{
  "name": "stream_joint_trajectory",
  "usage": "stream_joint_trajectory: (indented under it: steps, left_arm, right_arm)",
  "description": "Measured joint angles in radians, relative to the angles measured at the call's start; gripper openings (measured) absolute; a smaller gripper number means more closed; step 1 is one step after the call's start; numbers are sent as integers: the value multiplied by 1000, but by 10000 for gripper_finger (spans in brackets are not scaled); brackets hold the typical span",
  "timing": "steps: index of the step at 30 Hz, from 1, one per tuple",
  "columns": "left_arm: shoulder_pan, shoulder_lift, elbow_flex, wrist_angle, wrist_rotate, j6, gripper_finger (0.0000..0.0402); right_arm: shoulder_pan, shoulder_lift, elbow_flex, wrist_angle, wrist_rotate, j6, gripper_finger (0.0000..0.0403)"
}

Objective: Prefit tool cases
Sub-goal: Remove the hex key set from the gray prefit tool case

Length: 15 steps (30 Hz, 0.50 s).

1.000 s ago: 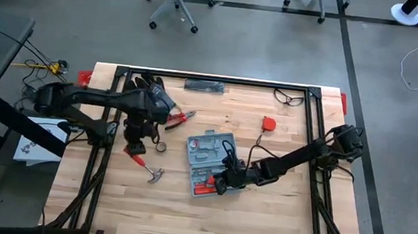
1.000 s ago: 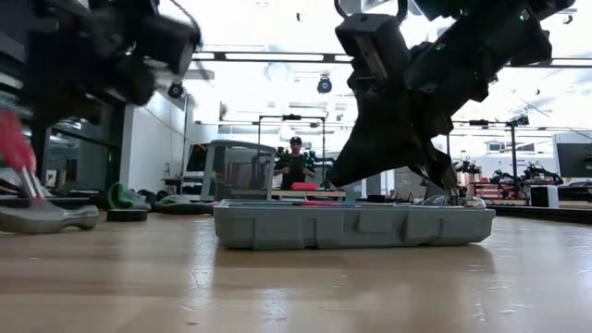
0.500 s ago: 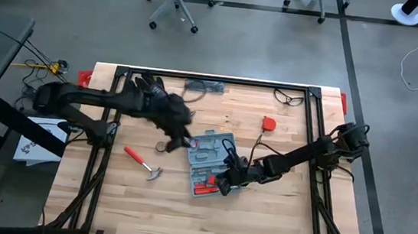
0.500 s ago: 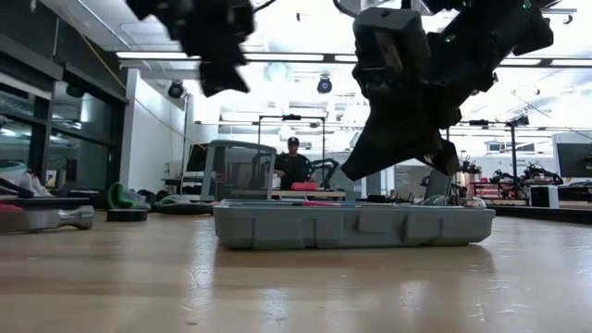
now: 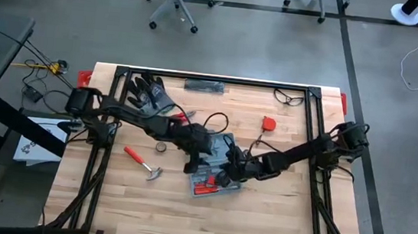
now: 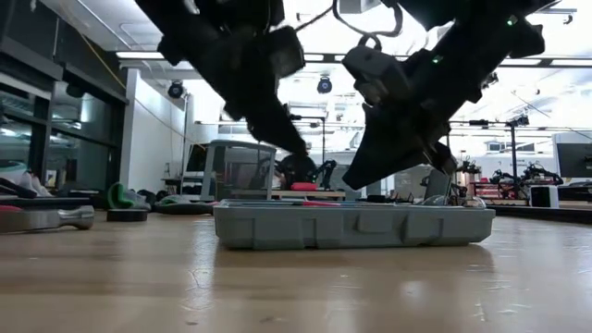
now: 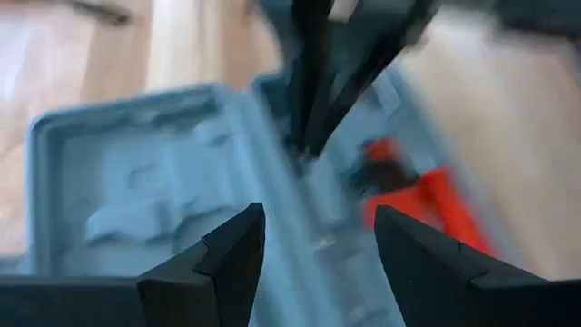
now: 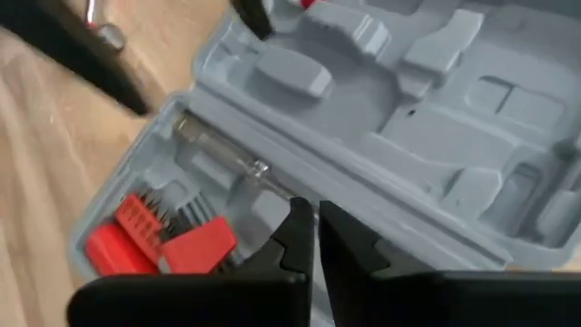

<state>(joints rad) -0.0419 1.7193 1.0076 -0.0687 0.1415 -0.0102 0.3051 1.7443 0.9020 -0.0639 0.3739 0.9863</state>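
Observation:
The blue-grey tool case [image 5: 218, 145] lies open on the table, its two halves flat, moulded recesses up [image 8: 436, 109]. Red bit holders [image 8: 154, 236] and a clear-handled tool [image 8: 227, 150] sit in its near half. My left gripper [image 7: 318, 250] hangs open above the case's left part [image 5: 192, 160], slanting down. My right gripper [image 8: 316, 232] is shut with nothing between its fingers. It hangs over the ridge between the case's halves [image 5: 224, 178]. In the low view both grippers [image 6: 301, 148] [image 6: 350, 183] stand clear above the case rim [image 6: 351, 208].
A red-handled hammer [image 5: 145, 166] and a tape roll [image 5: 161, 148] lie left of the case. Dark gloves [image 5: 148, 90] and red pliers [image 5: 184, 116] lie at the far left. A black strip [image 5: 204, 86], glasses [image 5: 289, 99] and a small red thing [image 5: 268, 123] are farther back.
My left gripper has swung from above the hammer toward the table's right, tipping forward and down until it is over the open case, and has stayed open. The hammer's red handle, raised a second ago, now lies flat on the table.

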Motion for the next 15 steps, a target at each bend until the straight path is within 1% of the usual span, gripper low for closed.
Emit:
stream_joint_trajectory:
  steps: [3, 6, 9, 12, 15]
  left_arm:
    - [-14, 10, 0, -7, -2, 14, 208]
    - [-55, 20, 1, -6, -2, 14, 220]
    - [-100, 25, 0, 8, -32, -2, 231]
    - [-137, 27, 0, 26, -71, -29, 237]
    - [-166, 41, 1, 51, -104, -48, 237]
  right_arm:
    - [-14, 0, 0, -3, -21, 0, 44]
    - [-24, -2, 0, -23, -52, 2, 66]
    - [-24, -14, 0, -46, -56, -4, 81]
    - [-24, -53, 0, -116, -46, -15, 87]
    - [-24, -128, 0, -232, -7, 2, 87]
